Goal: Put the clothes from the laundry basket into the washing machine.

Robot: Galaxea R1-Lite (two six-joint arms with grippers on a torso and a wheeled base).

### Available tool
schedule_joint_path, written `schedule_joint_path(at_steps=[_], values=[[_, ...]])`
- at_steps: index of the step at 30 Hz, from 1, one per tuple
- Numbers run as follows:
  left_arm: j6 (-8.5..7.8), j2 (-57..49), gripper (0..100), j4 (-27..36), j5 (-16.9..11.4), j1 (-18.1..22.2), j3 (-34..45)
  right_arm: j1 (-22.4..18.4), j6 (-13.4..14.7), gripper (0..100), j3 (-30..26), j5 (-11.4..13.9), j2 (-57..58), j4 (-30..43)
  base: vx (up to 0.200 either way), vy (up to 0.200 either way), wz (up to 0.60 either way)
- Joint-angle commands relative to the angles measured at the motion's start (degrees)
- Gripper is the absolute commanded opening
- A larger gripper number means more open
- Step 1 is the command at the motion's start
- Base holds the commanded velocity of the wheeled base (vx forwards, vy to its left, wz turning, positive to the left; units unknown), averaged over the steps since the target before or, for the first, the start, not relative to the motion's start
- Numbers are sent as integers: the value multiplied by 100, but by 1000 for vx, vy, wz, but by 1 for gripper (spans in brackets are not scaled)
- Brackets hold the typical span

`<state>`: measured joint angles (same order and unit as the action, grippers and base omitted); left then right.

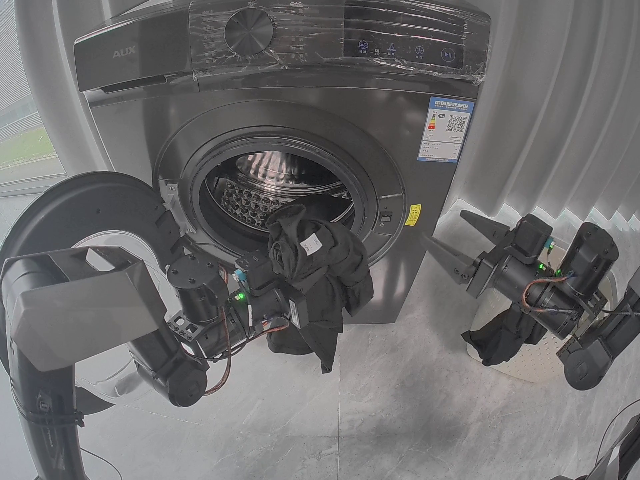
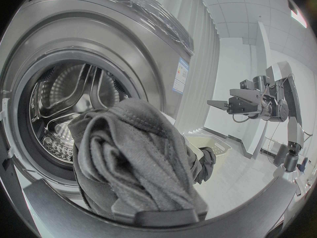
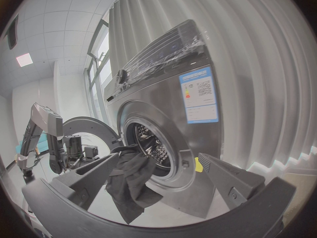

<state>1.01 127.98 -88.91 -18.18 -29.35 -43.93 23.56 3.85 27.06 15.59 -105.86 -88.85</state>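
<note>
**Black garment held at the drum mouth; basket not yet emptied**

1. Washing machine [image 1: 300,101]: a grey front-loader standing on a pale tiled floor [image 1: 400,408] before a white curtain [image 1: 567,101]. Its round door [image 1: 87,201] is swung fully open toward the robot's left. The steel drum [image 1: 267,181] is exposed, and dark clothing can be seen inside it. Clear plastic film [image 1: 333,35] wraps the control panel. A blue-edged label [image 1: 445,129] and a small yellow sticker [image 1: 413,215] sit on the front panel, to the right of the opening.

2. Left gripper [image 1: 270,268]: positioned directly in front of the lower rim of the opening. Its fingers are closed on a black garment [image 1: 320,268], which is bunched over them and hides most of them.

3. The garment: its upper part rises well above the bottom edge of the opening, and the rest hangs down in front of the machine's lower panel, clear of the floor. A white tag [image 1: 311,245] faces outward. The left wrist view shows the cloth massed before the lower half of the drum mouth. Whether it touches the rim cannot be determined.

4. Right gripper [image 1: 445,226]: at the machine's right side, well apart from the garment and pointing toward the machine. Its fingers are spread wide with nothing between them.

5. Laundry basket [image 1: 533,365]: white, on the floor beneath the right arm and beside the curtain. A second dark item [image 1: 500,338] hangs over its near rim.
</note>
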Motion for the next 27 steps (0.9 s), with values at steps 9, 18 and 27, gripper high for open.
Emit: schedule_joint_path(at_steps=[9,18,27], values=[[417,-906,0,5,991,141,1159,-282,1,100,10,-4,119,-1,0,0,0],[356,-616,0,5,1290,88,1098,-309,1,100,18,-4,110,-1,0,0,0],[347,-563,0,5,1290,-9,1150,-273,1,100,-8,-4,92,-1,22,0,0]])
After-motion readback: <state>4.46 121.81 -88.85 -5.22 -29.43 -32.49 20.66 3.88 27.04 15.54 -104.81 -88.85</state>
